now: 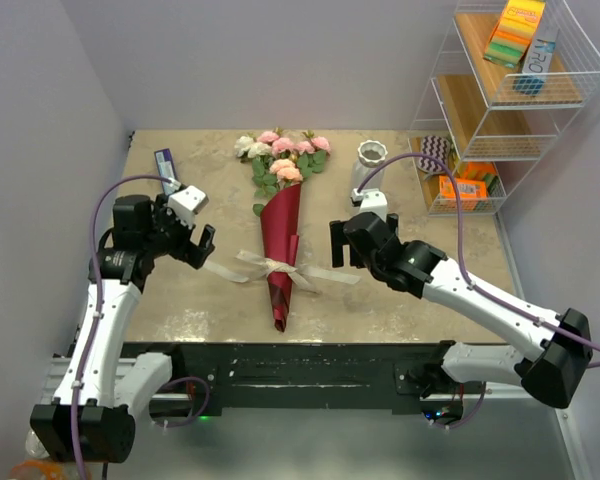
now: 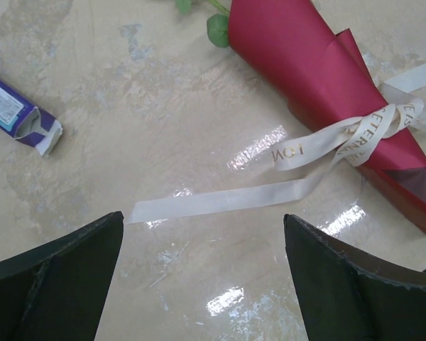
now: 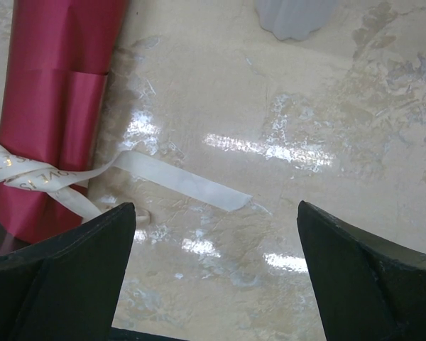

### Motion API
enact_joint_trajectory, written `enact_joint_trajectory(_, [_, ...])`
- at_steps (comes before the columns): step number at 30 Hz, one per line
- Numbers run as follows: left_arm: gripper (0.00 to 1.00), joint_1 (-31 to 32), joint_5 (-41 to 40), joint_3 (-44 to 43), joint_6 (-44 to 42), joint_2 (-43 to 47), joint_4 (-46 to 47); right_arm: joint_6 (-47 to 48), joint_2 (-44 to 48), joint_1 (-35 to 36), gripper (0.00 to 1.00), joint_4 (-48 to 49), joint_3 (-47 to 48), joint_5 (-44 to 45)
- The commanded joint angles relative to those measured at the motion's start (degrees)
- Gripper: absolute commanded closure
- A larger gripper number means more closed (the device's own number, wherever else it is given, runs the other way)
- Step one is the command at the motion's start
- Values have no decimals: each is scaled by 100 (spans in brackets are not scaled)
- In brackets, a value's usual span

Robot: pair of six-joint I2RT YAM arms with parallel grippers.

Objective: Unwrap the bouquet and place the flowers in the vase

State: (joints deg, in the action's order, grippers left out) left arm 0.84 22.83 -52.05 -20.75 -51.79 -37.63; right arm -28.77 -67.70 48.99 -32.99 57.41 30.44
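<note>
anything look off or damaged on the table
One thing: the small purple box at the far left of the table has a ragged, torn-open end. The bouquet lies flat, wrapped and tied, and the vase stands upright.

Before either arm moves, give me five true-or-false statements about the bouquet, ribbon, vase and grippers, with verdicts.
1. The ribbon is tied around the bouquet. True.
2. The left gripper is shut on a ribbon tail. False: it is open and holds nothing.
3. The vase stands upright with no flowers in it. True.
4. The blooms point toward the arm bases. False: they point to the far edge, and the cone's tip points toward the bases.
5. The right gripper holds the vase. False: it is open and empty.
</note>
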Motion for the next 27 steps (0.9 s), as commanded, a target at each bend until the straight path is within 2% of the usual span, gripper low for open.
enact_joint_trajectory(1, [0,21,450,-130,-306,-190,-201,-269,161,-4,1,3,-45,41])
enact_joint_trajectory(7, [0,30,1056,-16,-956,-551,-526,-471,-32,-4,1,135,-291,-204])
enact_joint_trajectory(11, [0,56,1487,20,-1535,-858,-675,-515,-445,-12,3,-223,-310,-161])
enact_joint_trajectory(15, [0,266,1418,28,-1932,-1219,-694,-638,-885,-4,4,-393,-361,15])
enact_joint_trajectory(20, [0,750,1049,230,-2239,-1694,-509,-524,-675,-4,4,257,-765,-257])
enact_joint_trajectory(25, [0,1181,723,494,-2311,-1992,-18,-235,-779,-4,5,363,-828,-292])
enact_joint_trajectory(27, [1,1251,705,617,-2284,-2098,271,-146,-980,-4,10,434,-810,-398])
